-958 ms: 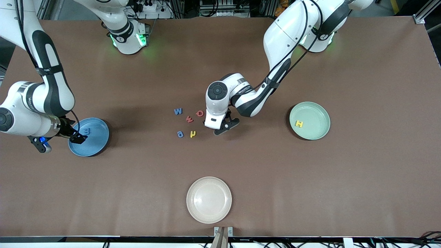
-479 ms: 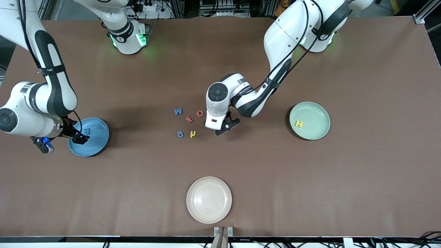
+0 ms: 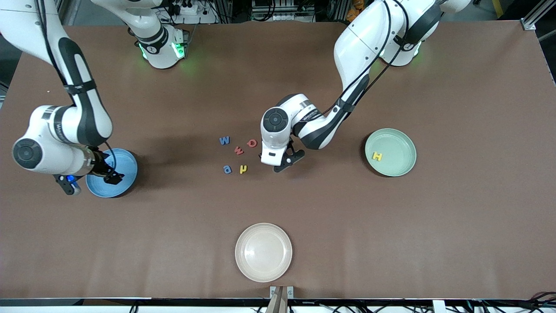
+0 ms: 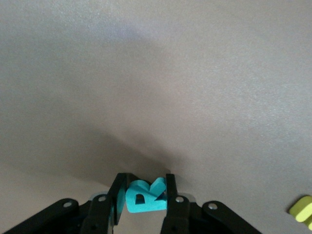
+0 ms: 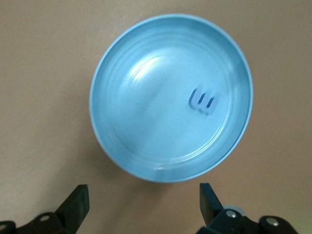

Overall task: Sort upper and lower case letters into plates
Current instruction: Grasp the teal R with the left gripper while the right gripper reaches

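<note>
My left gripper (image 3: 281, 164) (image 4: 145, 181) is shut on a teal R (image 4: 146, 196), low over the table next to the loose letters. Those are a blue W (image 3: 224, 140), red Q (image 3: 252, 142), red w (image 3: 239, 150), blue e (image 3: 227, 169) and a yellow n-like letter (image 3: 243, 169) (image 4: 304, 210). A yellow H (image 3: 377, 156) lies in the mint green plate (image 3: 397, 145). My right gripper (image 3: 114, 177) (image 5: 142, 202) hangs open and empty above the blue plate (image 3: 130, 167) (image 5: 146, 97), which holds a blue m (image 5: 203, 102).
A cream-white plate (image 3: 243, 237) sits near the table's front edge, nearer to the camera than the letters. The blue plate is toward the right arm's end of the table and the green plate toward the left arm's end.
The left gripper's fingers have finished shutting on the teal R. The right arm has drifted across the blue plate toward the middle of the table, its wrist now hiding the m from the front.
</note>
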`<state>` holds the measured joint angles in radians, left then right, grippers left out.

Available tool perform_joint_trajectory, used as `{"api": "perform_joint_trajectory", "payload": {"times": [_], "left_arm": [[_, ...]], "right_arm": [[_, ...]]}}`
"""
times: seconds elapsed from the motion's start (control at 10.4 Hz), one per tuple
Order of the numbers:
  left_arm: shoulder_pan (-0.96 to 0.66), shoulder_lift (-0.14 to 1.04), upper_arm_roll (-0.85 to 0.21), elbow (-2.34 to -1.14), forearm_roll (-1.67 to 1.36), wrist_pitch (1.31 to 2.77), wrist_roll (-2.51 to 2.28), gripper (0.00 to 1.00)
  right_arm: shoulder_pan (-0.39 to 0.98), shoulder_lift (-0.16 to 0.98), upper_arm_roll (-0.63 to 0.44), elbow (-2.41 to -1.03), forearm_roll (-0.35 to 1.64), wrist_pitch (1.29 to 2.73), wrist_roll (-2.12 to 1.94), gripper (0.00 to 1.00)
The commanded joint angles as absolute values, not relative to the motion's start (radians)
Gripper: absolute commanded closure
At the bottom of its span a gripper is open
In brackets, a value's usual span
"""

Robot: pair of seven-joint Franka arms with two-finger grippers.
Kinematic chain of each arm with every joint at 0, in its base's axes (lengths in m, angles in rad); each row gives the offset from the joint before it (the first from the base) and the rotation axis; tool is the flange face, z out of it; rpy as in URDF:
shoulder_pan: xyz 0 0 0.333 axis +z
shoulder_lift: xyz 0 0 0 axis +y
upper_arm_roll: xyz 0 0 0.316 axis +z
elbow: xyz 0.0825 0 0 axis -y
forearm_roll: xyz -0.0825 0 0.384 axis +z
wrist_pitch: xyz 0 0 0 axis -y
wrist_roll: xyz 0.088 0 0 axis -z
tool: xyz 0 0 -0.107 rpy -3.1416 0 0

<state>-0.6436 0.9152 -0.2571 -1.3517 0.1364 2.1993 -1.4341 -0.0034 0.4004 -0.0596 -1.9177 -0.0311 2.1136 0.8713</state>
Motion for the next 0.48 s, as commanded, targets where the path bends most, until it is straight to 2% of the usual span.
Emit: {"api": "perform_joint_trajectory", "payload": {"times": [0.0, 0.19, 0.38], "left_arm": [[-0.640, 0.899, -0.244, -1.327, 0.089, 2.135, -1.362, 0.94], [-0.640, 0.862, -0.221, -1.335, 0.086, 2.100, -1.280, 1.00], [-0.626, 0.819, -0.178, -1.348, 0.043, 2.041, -1.154, 1.00]], "right_arm": [[0.072, 0.408, -0.061, -1.917, -0.029, 2.126, 0.955, 0.00], [0.132, 0.408, -0.061, -1.905, 0.010, 2.143, 1.058, 0.00], [0.216, 0.396, -0.060, -1.898, 0.105, 2.140, 1.071, 0.00]]}}
